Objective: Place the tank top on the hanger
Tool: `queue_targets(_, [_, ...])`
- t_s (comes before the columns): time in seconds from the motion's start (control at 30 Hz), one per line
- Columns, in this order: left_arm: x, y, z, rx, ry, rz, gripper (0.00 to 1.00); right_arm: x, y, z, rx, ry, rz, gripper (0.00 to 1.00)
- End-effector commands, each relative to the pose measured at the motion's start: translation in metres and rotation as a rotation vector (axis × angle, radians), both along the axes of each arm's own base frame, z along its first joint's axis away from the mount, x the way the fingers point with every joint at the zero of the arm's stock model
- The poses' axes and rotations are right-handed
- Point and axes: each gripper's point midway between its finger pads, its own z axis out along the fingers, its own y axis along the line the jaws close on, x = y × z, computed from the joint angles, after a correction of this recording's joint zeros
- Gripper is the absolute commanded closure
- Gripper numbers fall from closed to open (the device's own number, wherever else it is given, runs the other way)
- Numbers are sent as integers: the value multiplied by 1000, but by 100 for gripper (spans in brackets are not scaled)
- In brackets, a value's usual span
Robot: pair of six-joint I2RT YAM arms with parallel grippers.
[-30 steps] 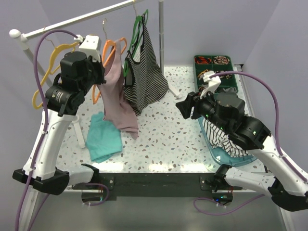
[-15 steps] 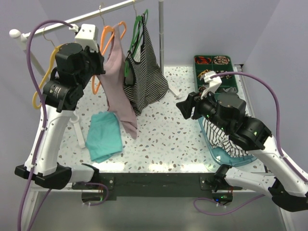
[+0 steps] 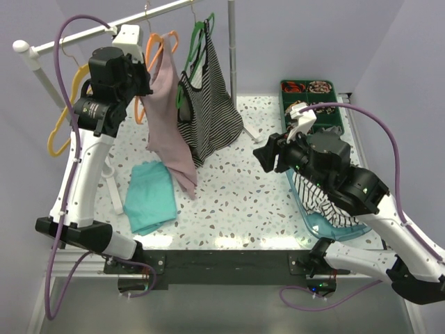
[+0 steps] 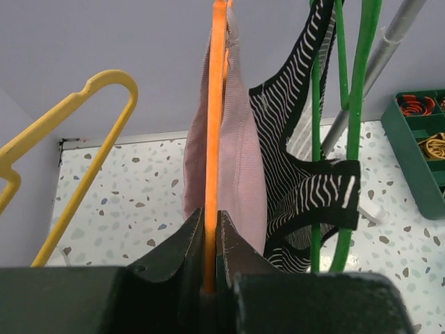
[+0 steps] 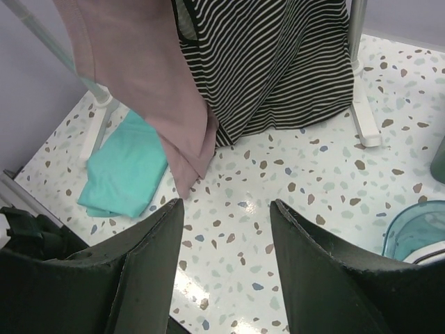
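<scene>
The mauve-pink tank top hangs on the orange hanger, high beside the rail. My left gripper is shut on the hanger's orange bar and holds it up; the tank top drapes down behind it. The hanger's hook is near the rail; I cannot tell whether it rests on it. My right gripper is open and empty above the table's middle; the tank top's lower hem shows in its view.
A black-and-white striped top hangs on a green hanger right of the tank top. A yellow hanger hangs at the left. A teal folded cloth lies on the table. A green tray and a clear bin stand at the right.
My left gripper has lifted the orange hanger with the tank top up and back toward the rail. The tank top's hem has risen off the table. The right arm has barely moved.
</scene>
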Motion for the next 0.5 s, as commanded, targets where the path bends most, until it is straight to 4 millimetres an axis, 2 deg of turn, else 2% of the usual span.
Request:
queue_targets(0.0, [-3, -5, 40, -52, -151, -45, 100, -4, -3, 19, 41, -37, 7, 44])
queue_targets(0.1, [-8, -4, 34, -62, -148, -48, 100, -4, -2, 18, 44, -33, 9, 44])
queue_targets(0.17, [-15, -3, 36, -67, -155, -49, 100, -3, 0, 16, 43, -30, 10, 44])
queue_targets(0.27, [-22, -1, 37, -69, -158, -43, 94, -3, -1, 17, 45, -32, 10, 44])
queue_targets(0.37, [-31, 1, 45, -72, -176, -45, 77, -4, -1, 17, 47, -31, 12, 43])
queue_targets(0.4, [-35, 2, 53, -75, -194, -50, 61, -3, 0, 17, 45, -31, 13, 43])
queue_targets(0.47, [-46, 3, 66, -84, -222, -58, 47, -4, -1, 17, 46, -32, 13, 43])
